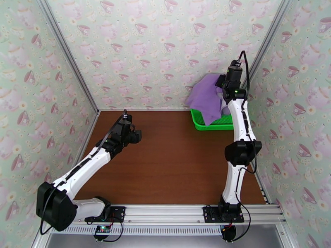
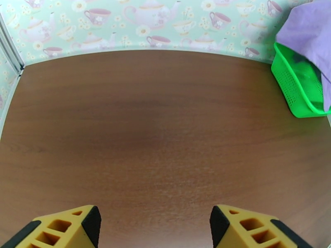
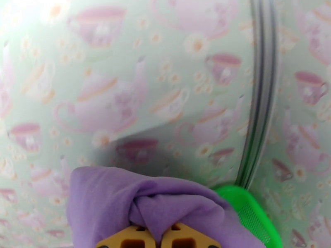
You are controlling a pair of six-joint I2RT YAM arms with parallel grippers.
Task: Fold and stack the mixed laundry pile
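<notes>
1. While pinched in the right hand (image 3: 159, 240), hangs as a bunched purple shirt (image 1: 205, 98) at the upper right of the top view, lifted above the green basket (image 1: 215, 125) in the far right corner of the table (image 1: 173, 170).
2. Shows, low in the centre of the right wrist view, yellow fingers pressed together on a knot of that cloth, with folds spilling out to either side of the pinch.
3. Runs roughly top to bottom in the top view, from the pinch near the back wall down to a loose tail over the basket's left side. Cannot tell whether that tail touches the rim or hangs just clear.
4. Finds the left hand (image 2: 155, 228) spread and empty over bare wood at the left of the top view, nothing between its fingertips.
5. From that left hand, lies up and to the right, in the upper right corner of the left wrist view and well apart, with open table between. Nearer arm by far: the right one, already gripping.
6. Probably calls for carrying the shirt left and toward the lower part of the top view, onto the bare middle of the table, within the left hand's reach. Might snag the tail on the basket rim.
</notes>
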